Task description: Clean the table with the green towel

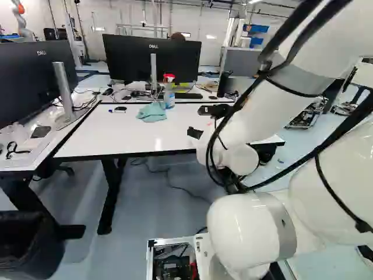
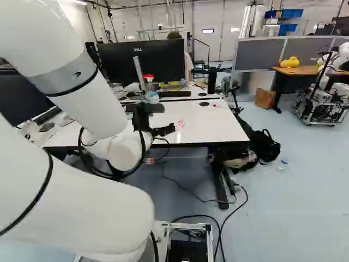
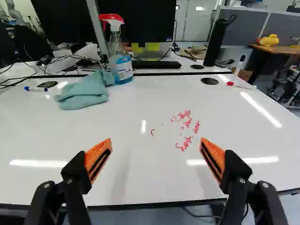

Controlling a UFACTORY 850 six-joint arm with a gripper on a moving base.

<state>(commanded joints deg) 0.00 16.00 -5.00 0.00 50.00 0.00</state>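
Spread wide, the black, orange-padded, two-fingered hand (image 2: 168,118) faced the glossy white table (image 3: 126,108); on it, the crumpled green cloth towel (image 3: 84,93) (rather teal, honestly) lay at the hand's eleven o'clock.
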